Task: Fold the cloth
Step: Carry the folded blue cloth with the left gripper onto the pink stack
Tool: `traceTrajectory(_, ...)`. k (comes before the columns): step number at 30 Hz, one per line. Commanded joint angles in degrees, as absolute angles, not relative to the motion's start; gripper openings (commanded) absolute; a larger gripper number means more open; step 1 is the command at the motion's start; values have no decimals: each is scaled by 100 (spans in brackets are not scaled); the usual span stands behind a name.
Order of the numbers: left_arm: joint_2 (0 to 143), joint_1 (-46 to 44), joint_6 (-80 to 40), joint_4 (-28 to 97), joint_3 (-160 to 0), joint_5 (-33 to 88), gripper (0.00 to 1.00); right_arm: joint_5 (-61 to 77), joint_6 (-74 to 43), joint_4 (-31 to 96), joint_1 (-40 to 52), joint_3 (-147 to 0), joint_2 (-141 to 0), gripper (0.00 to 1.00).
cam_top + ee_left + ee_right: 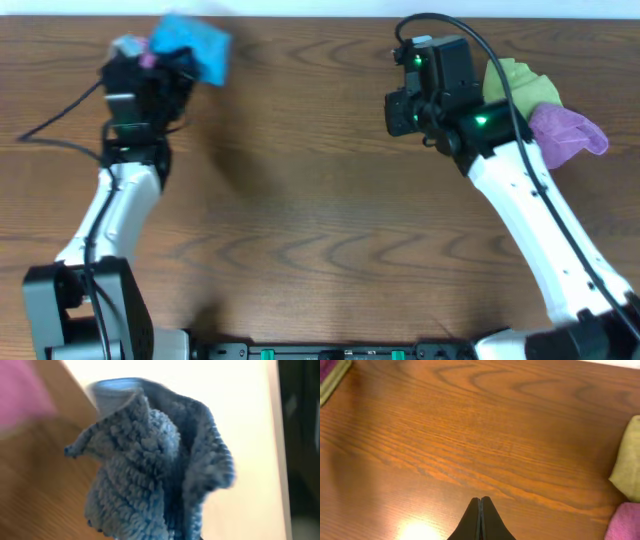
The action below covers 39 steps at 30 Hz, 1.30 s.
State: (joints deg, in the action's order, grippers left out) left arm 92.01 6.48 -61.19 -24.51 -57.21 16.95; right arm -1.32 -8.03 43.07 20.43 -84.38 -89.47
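Observation:
A blue fluffy cloth (pixel 192 45) hangs bunched from my left gripper (pixel 165 62) at the far left of the table. In the left wrist view the cloth (pixel 150 475) fills the middle of the frame and hides the fingers, blurred by motion. My right gripper (pixel 480 502) is shut and empty, held above bare wood; in the overhead view it (pixel 400 108) is at the far right of centre.
A green cloth (pixel 525 85) and a purple cloth (pixel 567 135) lie piled at the far right edge, beside the right arm; both show at the right edge of the right wrist view (pixel 629 460). A pink cloth patch (pixel 22 390) is at the left.

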Motion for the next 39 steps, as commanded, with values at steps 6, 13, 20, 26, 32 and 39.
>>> traceTrajectory(6, 9946, 1245, -7439, -3699, -5730, 1406, 6, -215, -722, 4646, 2008, -8525, -8722, 1)
traceTrajectory(13, 10250, 1511, -7332, -3898, -5815, 1498, 6, -215, -792, 5201, 2032, -8525, -8722, 1)
traceTrajectory(20, 10842, 1739, -6637, -3929, -6410, 2283, 6, -191, -917, 5404, 2034, -8525, -8720, 1)
traceTrajectory(26, 11424, 1804, -6165, -3806, -7177, 3129, 6, -193, -939, 5422, 2167, -8525, -8720, 1)
traceTrajectory(32, 11878, 1809, -6077, -3734, -7669, 3277, 6, -196, -945, 5424, 2265, -8525, -8720, 1)
traceTrajectory(39, 11883, 1809, -5828, -3164, -7666, 2978, 6, -217, -1035, 5336, 2265, -8525, -8720, 1)
